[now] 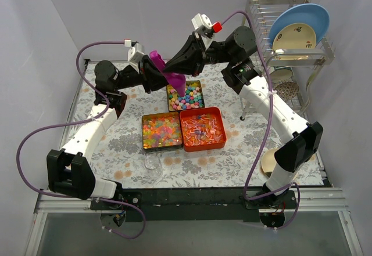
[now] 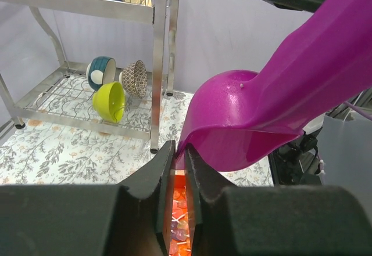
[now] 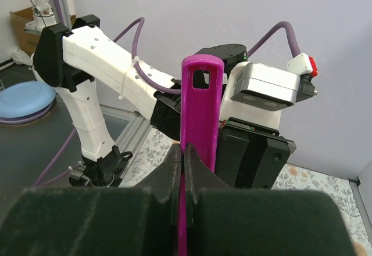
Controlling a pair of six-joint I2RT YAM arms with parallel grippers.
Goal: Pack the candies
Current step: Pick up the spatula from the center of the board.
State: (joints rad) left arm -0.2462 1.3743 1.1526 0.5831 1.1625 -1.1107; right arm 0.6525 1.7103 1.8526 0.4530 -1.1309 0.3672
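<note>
Scoop (image 3: 200, 116) handle, purple, stands upright out of the right gripper (image 3: 183, 154) in the right wrist view. Both fingers are clenched flat on it with no gap showing. The handle's hanging hole sits above the fingertips, and more purple shows below them. Just past the fingers, close behind the handle, is the left arm (image 3: 250, 157): black wrist block, grey camera housing on top.

Left wrist view: left gripper (image 2: 180, 154), fingers almost together with a narrow slit between. The scoop's bowl sits just above and right of the tips, and its lip dips into the slit there. Cannot tell whether the lip is pinched or only resting. Through the slit, below the fingers, candies (image 2: 179, 227) show as blurred orange-red and pink bits. Beyond the fingers to the left is a dish rack (image 2: 157, 64) with a green bowl (image 2: 110, 101) on its lower shelf.

Top view: both grippers meet at the scoop, the left one coming from the left and the right one from the right. The scoop bowl hangs tilted down just on the near side of the fingers, over the far edge of a dark tray (image 1: 203, 96) of pastel lumps. Nearer the arm bases than the fingers, two more trays touch side by side. The left tray (image 1: 143, 133) holds mixed bright sweets and the red tray (image 1: 222, 131) holds clear-wrapped pieces
</note>
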